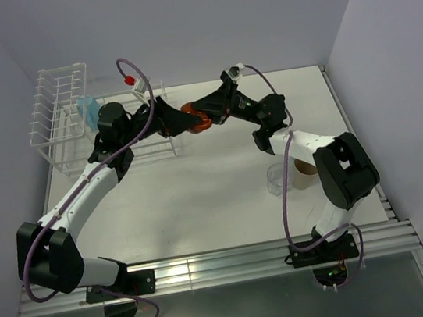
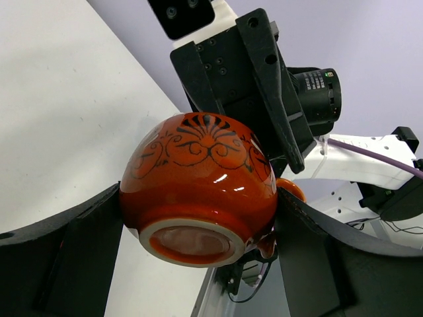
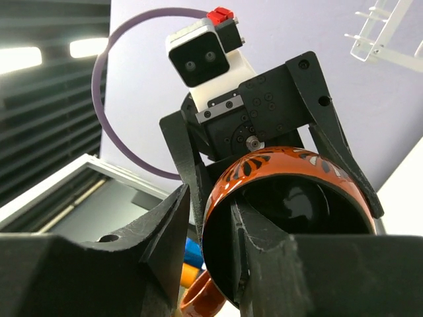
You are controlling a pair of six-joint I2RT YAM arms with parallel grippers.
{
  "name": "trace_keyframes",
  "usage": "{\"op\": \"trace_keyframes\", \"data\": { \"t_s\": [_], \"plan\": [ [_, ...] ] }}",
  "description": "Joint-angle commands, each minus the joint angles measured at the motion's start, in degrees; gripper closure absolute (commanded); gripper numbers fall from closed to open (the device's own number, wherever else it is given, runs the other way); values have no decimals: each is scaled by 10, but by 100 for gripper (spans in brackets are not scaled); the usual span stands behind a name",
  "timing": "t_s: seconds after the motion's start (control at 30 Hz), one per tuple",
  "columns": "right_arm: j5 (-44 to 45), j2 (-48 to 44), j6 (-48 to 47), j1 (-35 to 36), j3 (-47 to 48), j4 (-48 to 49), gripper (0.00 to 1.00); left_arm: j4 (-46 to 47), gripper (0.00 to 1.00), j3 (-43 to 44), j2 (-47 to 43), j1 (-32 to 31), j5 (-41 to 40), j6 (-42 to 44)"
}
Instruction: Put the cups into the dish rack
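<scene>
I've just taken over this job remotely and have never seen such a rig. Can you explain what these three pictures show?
Two robot arms stand at the near edge of a white table. The overhead picture looks down from behind them. The other two come from a camera on each wrist, so each shows its own black fingers. In mid-air both arms meet at a squat red-orange glazed cup. The left gripper clasps its round body from both sides. The right gripper has one finger inside the rim and one outside; whether it grips, I cannot tell. On the table stands a white wire dish rack with a light blue mug in it. A clear tumbler and a beige cup stand beside the right arm.
</scene>
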Motion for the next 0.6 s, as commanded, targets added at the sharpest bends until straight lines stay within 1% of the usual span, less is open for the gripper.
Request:
{"op": "trace_keyframes", "data": {
  "t_s": [0.0, 0.13, 0.37, 0.53, 0.57],
  "plan": [
    [15, -56, -47, 4, -1, 89, 64, -14, 100, 16, -17, -3, -3, 9],
    [18, -87, -97, -1, -15, 32, 62, -18, 100, 15, -21, 9, -4, 4],
    [36, -129, -194, -9, -27, -112, 60, -15, 100, 8, -26, 34, 1, -5],
    [58, -155, -257, -12, -29, -191, 59, -19, 100, 6, -28, 49, 6, -8],
    [64, -158, -267, -12, -28, -224, 59, -21, 100, 7, -28, 50, 5, -8]
  ]
}}
